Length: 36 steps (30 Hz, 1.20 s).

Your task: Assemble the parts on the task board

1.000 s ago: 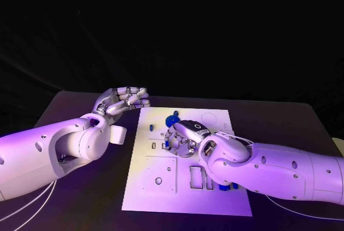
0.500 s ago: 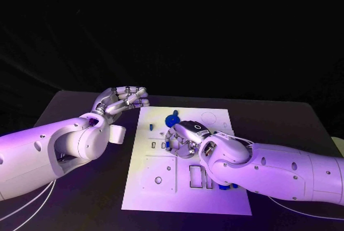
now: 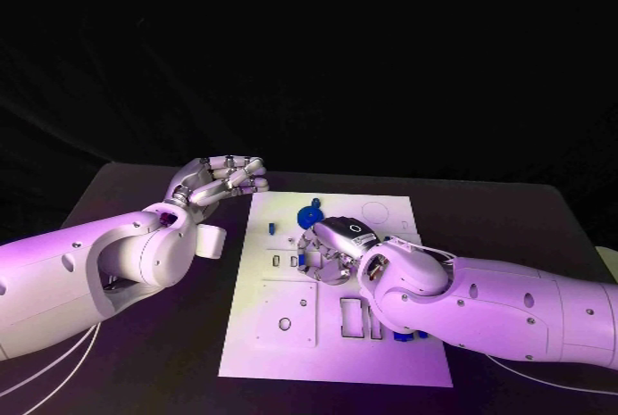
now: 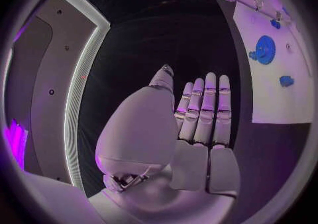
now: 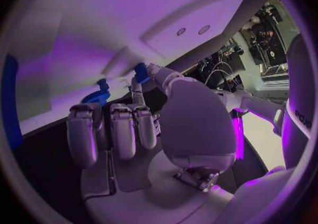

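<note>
Two silver hands share the work: the right hand [image 3: 329, 252] is down on the middle of the white flat task board [image 3: 387, 366], fingers closed around a small blue plastic part [image 5: 141, 72], apparently seating it; next it needs a straight, steady press. Beyond the board's far-left corner the left hand [image 3: 221, 180] hovers, fingers curled together, holding nothing

Black table [image 3: 142, 344] under the white task board [image 3: 283, 357] (flat, lengthwise at its middle)
</note>
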Each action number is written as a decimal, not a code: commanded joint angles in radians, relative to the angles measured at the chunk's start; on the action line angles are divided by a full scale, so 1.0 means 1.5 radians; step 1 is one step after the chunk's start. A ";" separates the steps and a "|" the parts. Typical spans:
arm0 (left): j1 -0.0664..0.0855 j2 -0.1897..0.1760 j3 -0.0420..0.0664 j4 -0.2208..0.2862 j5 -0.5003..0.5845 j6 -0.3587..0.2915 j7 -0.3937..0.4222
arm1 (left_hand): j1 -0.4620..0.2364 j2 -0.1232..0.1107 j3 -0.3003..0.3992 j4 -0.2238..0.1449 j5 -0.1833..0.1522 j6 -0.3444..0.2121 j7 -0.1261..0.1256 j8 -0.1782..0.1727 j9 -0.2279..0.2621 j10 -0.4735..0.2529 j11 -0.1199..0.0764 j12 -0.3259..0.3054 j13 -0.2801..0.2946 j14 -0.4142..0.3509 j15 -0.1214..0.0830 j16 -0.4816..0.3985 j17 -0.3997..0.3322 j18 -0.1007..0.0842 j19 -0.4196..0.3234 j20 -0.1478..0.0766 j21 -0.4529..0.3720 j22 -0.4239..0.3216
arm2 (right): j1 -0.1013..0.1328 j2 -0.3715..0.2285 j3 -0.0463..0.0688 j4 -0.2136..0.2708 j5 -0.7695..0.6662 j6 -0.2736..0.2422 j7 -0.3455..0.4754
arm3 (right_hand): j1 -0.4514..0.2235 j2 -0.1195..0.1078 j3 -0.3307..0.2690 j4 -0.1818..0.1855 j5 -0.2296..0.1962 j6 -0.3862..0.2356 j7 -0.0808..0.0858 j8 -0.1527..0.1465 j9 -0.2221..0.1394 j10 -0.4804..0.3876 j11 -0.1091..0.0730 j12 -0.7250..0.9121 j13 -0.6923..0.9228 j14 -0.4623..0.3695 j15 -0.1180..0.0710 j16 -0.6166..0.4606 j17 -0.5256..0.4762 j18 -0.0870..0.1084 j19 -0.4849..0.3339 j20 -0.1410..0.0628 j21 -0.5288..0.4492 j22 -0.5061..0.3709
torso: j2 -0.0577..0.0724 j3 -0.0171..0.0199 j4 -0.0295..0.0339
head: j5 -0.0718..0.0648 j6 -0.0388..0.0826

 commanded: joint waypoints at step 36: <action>0.000 0.001 0.000 -0.001 -0.007 0.012 -0.005 | 0.000 0.007 -0.005 -0.001 -0.002 -0.001 0.001 -0.002 0.001 -0.003 0.002 -0.006 0.000 -0.007 0.000 -0.006 0.002 0.007 0.002 0.005 -0.004 -0.001 | -0.002 -0.005 -0.001 0.011 -0.042 -0.047 -0.008 | 0.012 -0.011 -0.172 0.075 -0.071 -0.074 0.026 -0.044 -0.035 0.052 0.022 -0.019 0.153 0.071 0.020 0.003 0.176 -0.002 0.043 0.015 -0.010 0.150 | -0.001 0.0004 0.0000 | -0.002 0.002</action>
